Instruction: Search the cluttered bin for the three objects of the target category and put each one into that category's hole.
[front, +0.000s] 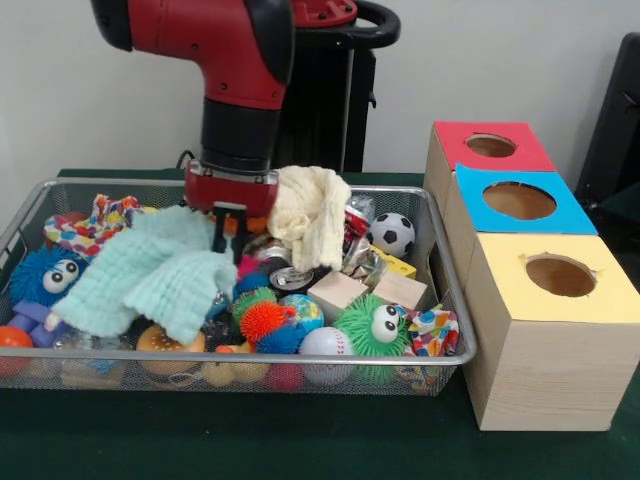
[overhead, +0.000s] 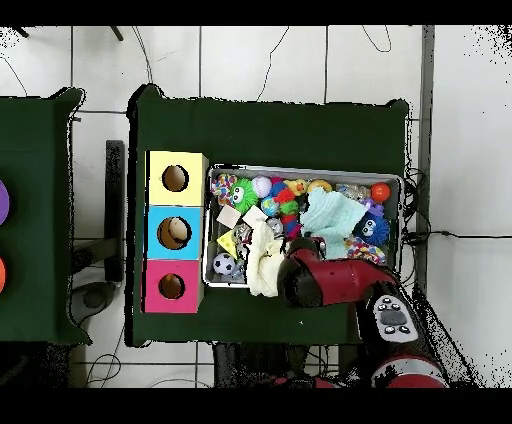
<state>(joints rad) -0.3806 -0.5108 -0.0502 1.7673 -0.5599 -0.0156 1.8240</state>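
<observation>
The wire mesh bin (front: 250, 361) stands on the green table, packed with toys; it also shows in the overhead view (overhead: 300, 168). My gripper (front: 228, 236) reaches down into the back middle of the bin, between a mint cloth (front: 160, 270) and a cream cloth (front: 310, 220). A bit of orange shows beside it; I cannot tell what it is. No orange and tan plush animal shows clearly. The red-topped box's hole (front: 490, 146) is at the far right, also seen from overhead (overhead: 171, 286). In the overhead view my arm (overhead: 320, 280) hides the gripper.
Blue-topped (front: 519, 200) and yellow-topped (front: 560, 275) boxes stand in front of the red one. The bin holds a soccer ball (front: 393, 234), a green fuzzy ball (front: 372, 330), a blue fuzzy ball (front: 45, 278), wooden blocks (front: 337, 292) and a baseball (front: 325, 345).
</observation>
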